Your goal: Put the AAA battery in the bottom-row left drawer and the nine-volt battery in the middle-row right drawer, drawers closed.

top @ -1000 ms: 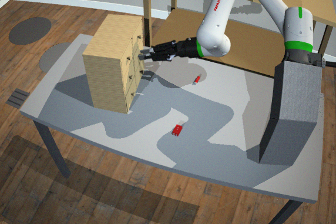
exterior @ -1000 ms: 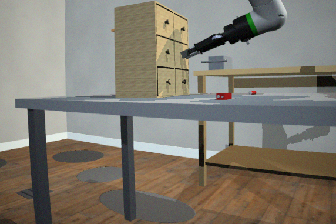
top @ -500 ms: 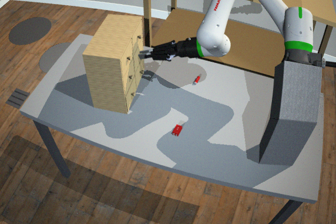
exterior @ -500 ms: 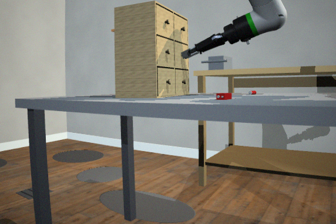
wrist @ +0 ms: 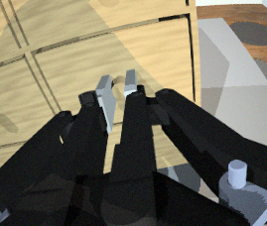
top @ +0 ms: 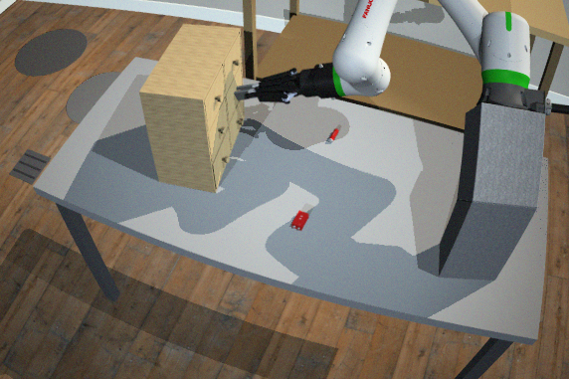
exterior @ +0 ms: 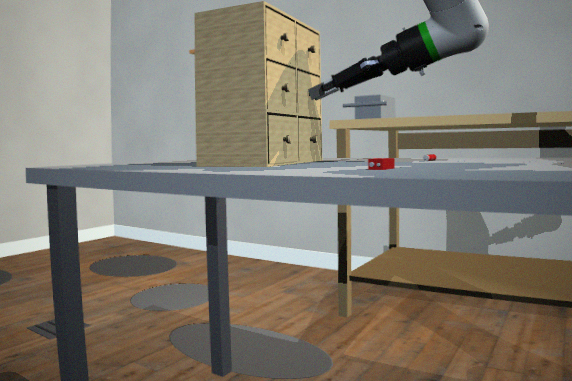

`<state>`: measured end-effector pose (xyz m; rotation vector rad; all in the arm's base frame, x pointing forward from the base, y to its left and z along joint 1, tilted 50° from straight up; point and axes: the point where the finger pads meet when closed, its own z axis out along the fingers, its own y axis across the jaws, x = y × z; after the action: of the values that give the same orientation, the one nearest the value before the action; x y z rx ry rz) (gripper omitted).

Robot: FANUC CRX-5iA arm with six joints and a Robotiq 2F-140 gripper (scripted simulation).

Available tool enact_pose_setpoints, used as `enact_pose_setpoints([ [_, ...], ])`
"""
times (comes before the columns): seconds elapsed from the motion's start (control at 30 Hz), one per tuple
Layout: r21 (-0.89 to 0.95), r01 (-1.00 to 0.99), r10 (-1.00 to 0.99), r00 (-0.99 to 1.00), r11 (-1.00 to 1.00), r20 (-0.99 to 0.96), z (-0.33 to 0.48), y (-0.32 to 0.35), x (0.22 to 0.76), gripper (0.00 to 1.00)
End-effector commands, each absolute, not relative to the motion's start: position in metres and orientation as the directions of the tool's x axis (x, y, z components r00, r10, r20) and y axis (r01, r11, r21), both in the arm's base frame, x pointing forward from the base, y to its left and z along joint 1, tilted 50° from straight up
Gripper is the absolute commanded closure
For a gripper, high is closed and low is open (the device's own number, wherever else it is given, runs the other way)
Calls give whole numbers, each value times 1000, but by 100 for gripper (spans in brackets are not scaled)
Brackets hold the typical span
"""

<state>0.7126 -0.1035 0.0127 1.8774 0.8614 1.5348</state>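
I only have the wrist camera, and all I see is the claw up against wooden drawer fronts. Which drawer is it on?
Observer: In the exterior view the claw is at the right drawer of the middle row of the chest, shut on that drawer's knob.
Operator: Is the drawer pulled out at all?
Observer: Not visibly. From the side, its front looks flush with the other drawers.
Operator: Where are the batteries?
Observer: In the top view both lie on the table. The AAA battery is nearer the claw, and the nine-volt battery is further out in front of the chest.
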Motion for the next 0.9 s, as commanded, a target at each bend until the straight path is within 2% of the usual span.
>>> enact_pose_setpoints([
  [0.0,760,129,771,138,-637,622,13,-103,713,92],
  [0.87,760,129,771,138,-636,622,12,-106,703,92],
])
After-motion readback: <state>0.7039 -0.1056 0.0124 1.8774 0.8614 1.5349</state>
